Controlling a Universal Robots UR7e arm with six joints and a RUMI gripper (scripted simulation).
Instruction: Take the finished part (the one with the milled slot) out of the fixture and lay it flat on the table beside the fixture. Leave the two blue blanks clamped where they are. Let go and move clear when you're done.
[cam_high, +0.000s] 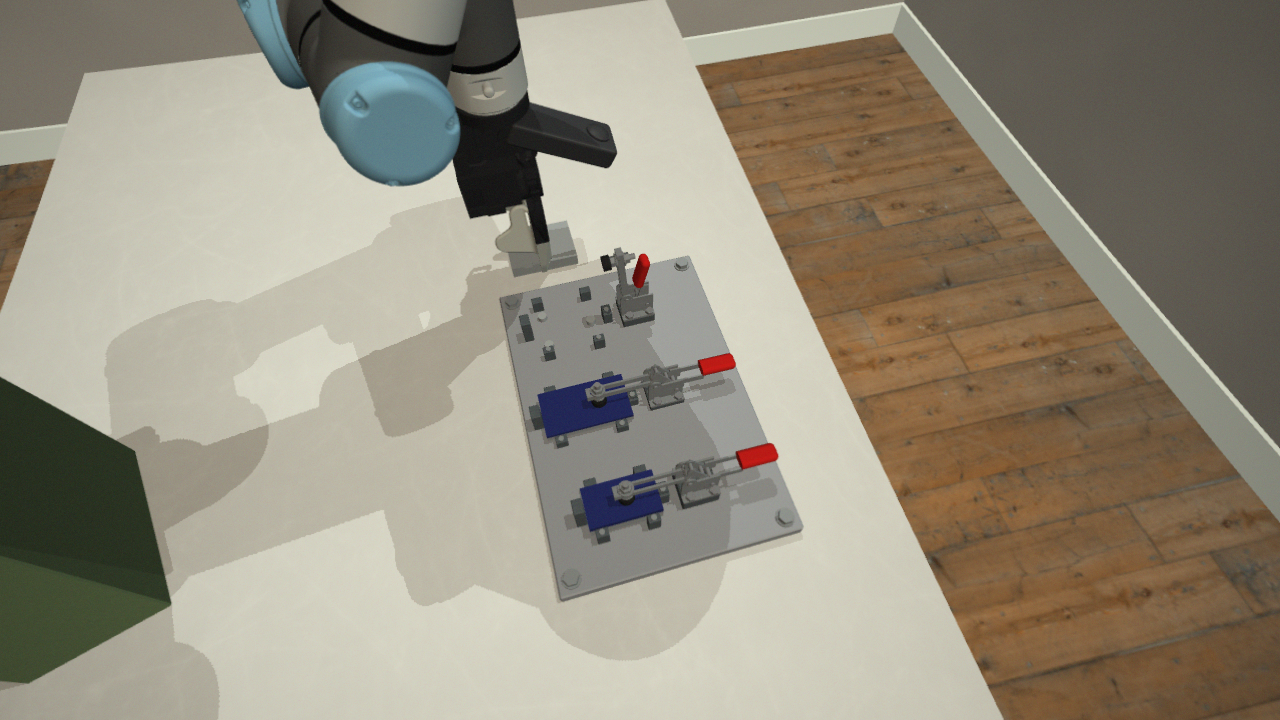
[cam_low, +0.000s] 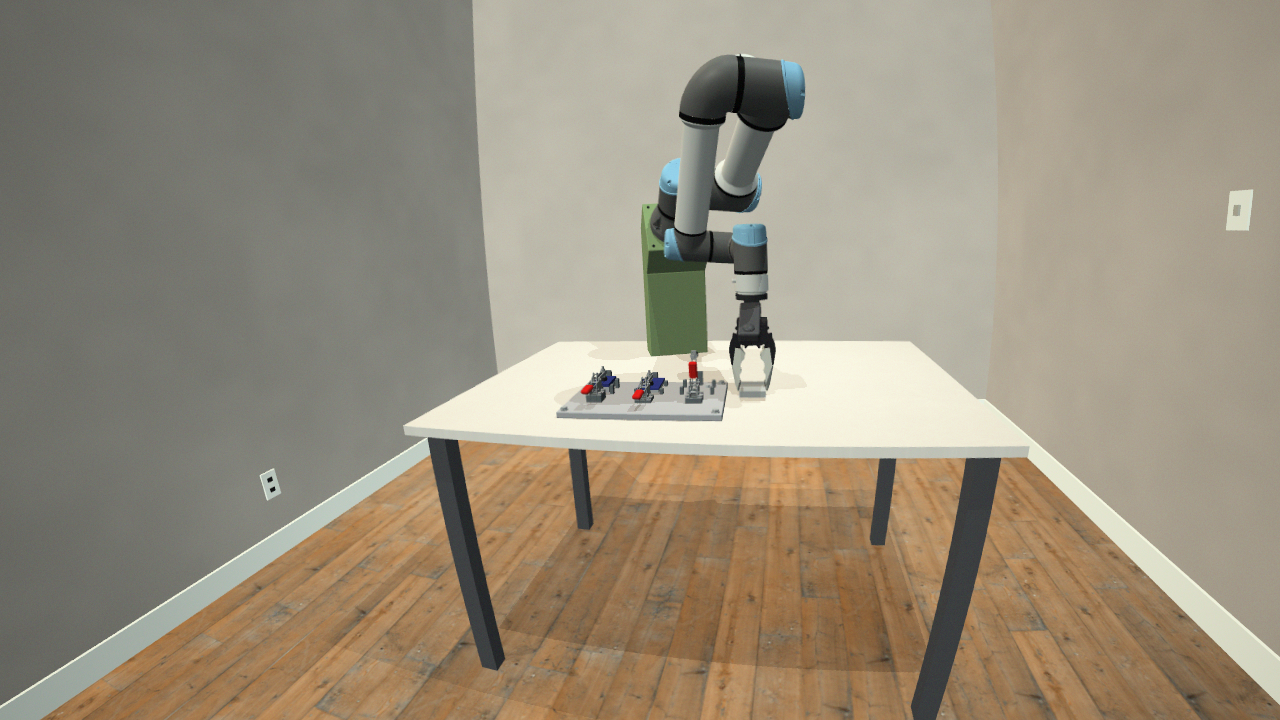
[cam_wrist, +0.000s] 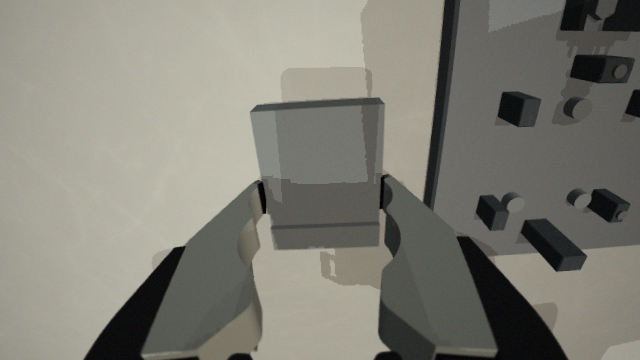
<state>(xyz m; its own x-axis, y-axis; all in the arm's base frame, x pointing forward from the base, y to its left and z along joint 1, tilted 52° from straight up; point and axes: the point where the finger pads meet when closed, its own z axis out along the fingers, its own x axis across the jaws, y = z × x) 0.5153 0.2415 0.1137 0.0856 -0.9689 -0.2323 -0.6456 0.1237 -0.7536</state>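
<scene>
My gripper (cam_high: 528, 243) (cam_low: 751, 381) (cam_wrist: 322, 180) is shut on the finished part (cam_high: 559, 243) (cam_low: 754, 389) (cam_wrist: 320, 145), a plain grey block gripped by its two sides. It is held level and very low over the table (cam_high: 268, 223), just past the far end of the fixture plate (cam_high: 707, 313) (cam_low: 626, 413) (cam_wrist: 465, 150). I cannot tell whether it touches the table. Two blue blanks (cam_high: 563, 411) (cam_high: 608, 510) (cam_low: 656, 382) (cam_low: 609, 379) sit clamped on the plate. The nest (cam_high: 563, 326) at the plate's far end holds only pins and stops.
The far toggle clamp (cam_high: 640, 270) (cam_low: 692, 367) stands open with its red handle upright, close to my gripper. The green arm pedestal (cam_high: 62, 501) (cam_low: 675, 295) stands at the table's back.
</scene>
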